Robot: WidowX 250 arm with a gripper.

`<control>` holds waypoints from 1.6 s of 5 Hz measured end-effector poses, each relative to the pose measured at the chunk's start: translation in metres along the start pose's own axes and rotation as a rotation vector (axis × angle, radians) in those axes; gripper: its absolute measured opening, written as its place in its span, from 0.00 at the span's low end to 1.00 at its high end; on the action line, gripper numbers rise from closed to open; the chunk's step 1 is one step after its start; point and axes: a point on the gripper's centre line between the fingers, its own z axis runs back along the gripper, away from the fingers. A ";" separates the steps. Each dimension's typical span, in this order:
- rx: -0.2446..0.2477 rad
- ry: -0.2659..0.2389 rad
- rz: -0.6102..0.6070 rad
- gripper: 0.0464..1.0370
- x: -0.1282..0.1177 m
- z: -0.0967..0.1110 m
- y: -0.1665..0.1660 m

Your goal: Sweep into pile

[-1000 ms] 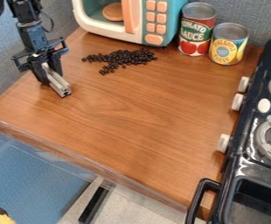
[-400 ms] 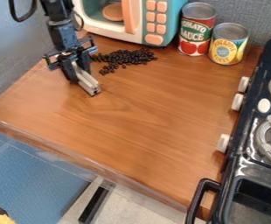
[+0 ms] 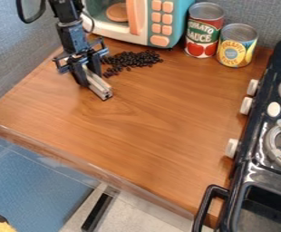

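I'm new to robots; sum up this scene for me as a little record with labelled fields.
Surface: brown wooden counter
Robot: black gripper, left of the scene's middle
In its jaws: pale grey bar, slanting down
To sweep: small dark beans, loosely spread
Behind beans: toy microwave
Back right: red can, yellow can
Right edge: black toy stove

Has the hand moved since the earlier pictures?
Yes. Judged against the fixed toy microwave, the hand has shifted toward the right of the view, nearer the stove.
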 end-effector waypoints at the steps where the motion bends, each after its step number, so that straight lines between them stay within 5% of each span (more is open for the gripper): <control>1: -0.015 0.014 0.004 0.34 -0.002 0.002 -0.004; 2: -0.038 0.059 0.003 0.34 -0.003 0.011 -0.004; 4: -0.183 0.031 0.047 0.34 -0.008 0.064 0.034; 5: -0.210 -0.015 0.174 0.34 -0.037 0.060 0.054; 6: -0.202 0.078 0.287 0.34 -0.065 0.025 0.070; 7: -0.187 0.106 0.324 0.34 -0.078 0.003 0.077; 8: -0.213 0.079 0.324 0.34 -0.077 -0.019 0.072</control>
